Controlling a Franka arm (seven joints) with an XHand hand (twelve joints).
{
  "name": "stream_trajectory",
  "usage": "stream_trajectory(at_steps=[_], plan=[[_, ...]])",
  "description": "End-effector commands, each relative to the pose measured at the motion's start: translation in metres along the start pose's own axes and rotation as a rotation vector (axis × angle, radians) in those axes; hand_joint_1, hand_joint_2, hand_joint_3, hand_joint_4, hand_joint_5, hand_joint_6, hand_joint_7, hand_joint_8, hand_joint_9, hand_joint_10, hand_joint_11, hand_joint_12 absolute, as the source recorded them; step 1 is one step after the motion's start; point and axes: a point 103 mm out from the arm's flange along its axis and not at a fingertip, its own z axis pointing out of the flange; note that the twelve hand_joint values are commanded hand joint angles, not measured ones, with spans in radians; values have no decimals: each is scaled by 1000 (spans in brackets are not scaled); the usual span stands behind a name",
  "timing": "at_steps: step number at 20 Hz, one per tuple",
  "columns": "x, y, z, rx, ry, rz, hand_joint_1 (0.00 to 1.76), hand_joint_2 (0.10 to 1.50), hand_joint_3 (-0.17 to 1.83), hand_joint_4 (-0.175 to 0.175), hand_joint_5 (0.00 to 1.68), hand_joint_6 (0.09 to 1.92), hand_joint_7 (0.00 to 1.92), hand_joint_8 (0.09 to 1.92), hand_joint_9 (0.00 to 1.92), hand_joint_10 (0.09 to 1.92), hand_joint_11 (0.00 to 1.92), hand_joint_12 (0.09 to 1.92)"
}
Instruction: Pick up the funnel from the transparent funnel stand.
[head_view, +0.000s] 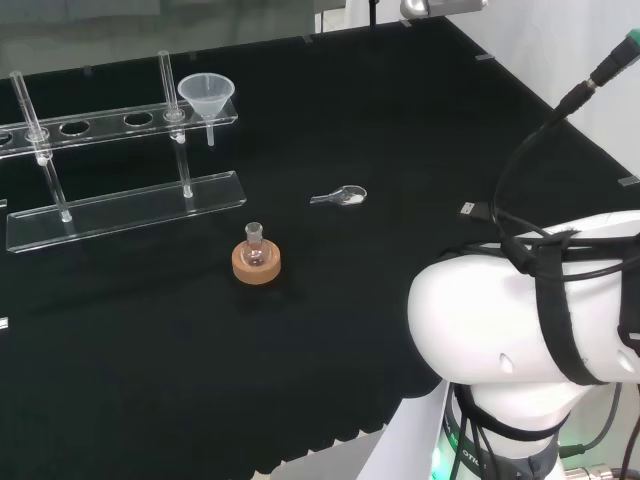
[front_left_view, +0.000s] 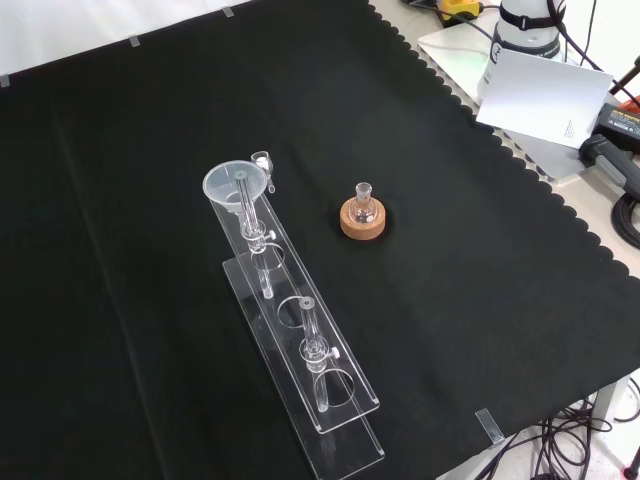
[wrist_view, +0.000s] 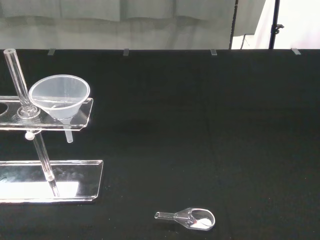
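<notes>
Black cloth covers the tabletop (head_view: 400, 120), and its scalloped near edge runs just in front of the arm's white link (head_view: 520, 320) in the head view. Past that edge lies a wide bare stretch of cloth. On it stands a small round flask (head_view: 255, 248) on a cork ring (head_view: 256, 265), well apart from everything else. Farther off and to the right in this view lies a clear scoop (head_view: 342, 195) holding a little white powder, with open cloth all round it. Beyond the flask stands the transparent funnel stand (head_view: 130, 205), a clear base plate with upright rods carrying a top rail with round holes. The funnel (head_view: 206, 95) sits in the hole at the rail's right end in the head view, bowl above the rail and stem hanging below, clear of the base. Open cloth lies to its right and behind it. How the hand is set I cannot tell.
</notes>
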Motion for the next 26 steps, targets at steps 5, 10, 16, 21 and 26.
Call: stream_trajectory(at_steps=[5, 10, 16, 21, 26], plan=[[13, 22, 9, -5, -24, -5, 375, 523, 116, 60, 0, 87, 0, 87, 0, 87, 0, 87], [36, 50, 13, 11, -29, -42, 377, 532, 100, 57, 0, 87, 0, 87, 0, 87, 0, 87], [55, 90, 20, 3, -25, -105, 390, 561, 55, 54, 0, 87, 0, 87, 0, 87, 0, 147], [79, 132, 34, 3, -13, -151, 408, 585, 23, 52, 0, 87, 0, 87, 0, 87, 0, 360], [93, 164, 52, -6, 5, -189, 479, 615, 13, 49, 0, 87, 0, 87, 0, 87, 0, 918]])
